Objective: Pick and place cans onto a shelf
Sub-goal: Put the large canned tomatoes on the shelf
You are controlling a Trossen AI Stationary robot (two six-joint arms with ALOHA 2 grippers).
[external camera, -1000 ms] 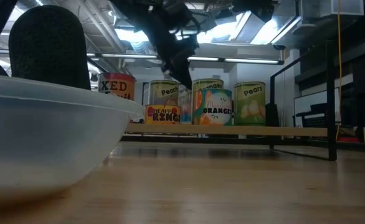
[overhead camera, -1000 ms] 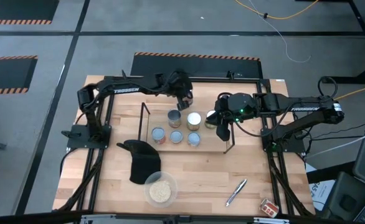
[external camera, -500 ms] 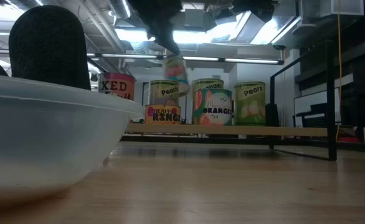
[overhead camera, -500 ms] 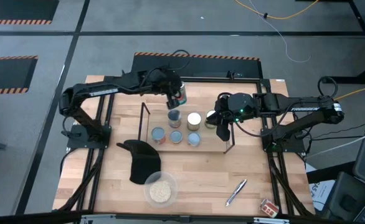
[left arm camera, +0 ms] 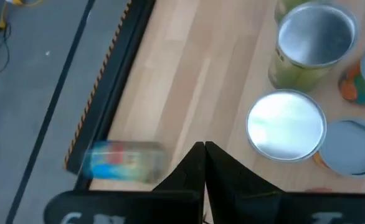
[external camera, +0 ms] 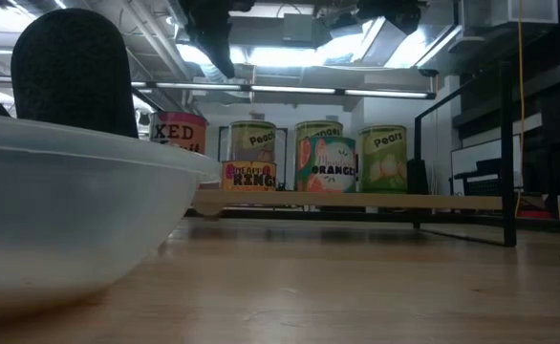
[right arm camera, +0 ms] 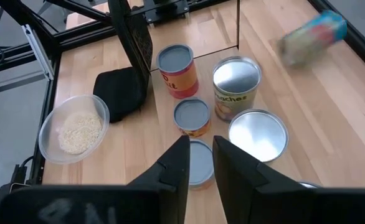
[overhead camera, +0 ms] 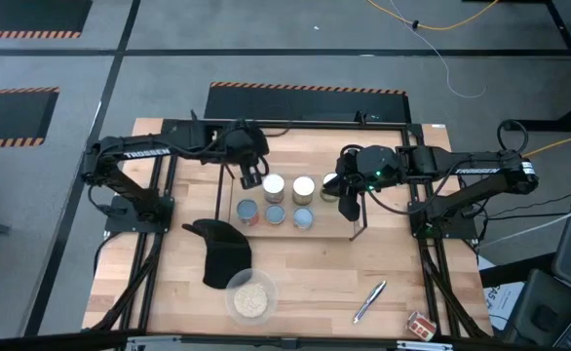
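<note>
The shelf (overhead camera: 229, 185) stands mid-table, and several cans stand on it in two rows (overhead camera: 275, 214) (external camera: 330, 158). One more can, with a blue and red label, shows blurred and on its side by the black frame, off the shelf toward the table's far edge (left arm camera: 123, 163) (right arm camera: 310, 37). I cannot tell whether it rests on the table. My left gripper (overhead camera: 249, 175) (left arm camera: 204, 149) is shut and empty above the shelf's left end. My right gripper (overhead camera: 347, 200) (right arm camera: 199, 165) is open and empty above the shelf's right end.
A clear bowl of pale grains (overhead camera: 251, 297) and a black cloth object (overhead camera: 222, 249) lie near the front, left of centre. A silver pen (overhead camera: 370, 300) and a small red box (overhead camera: 422, 325) lie at the front right. The black metal frame (overhead camera: 169, 127) surrounds the tabletop.
My left gripper has gone from above the shelf's far row toward the table's left edge. Half a second ago a can showed raised and tilted at its fingers. That can is now out of the gripper and lies sideways, blurred, toward the far edge.
</note>
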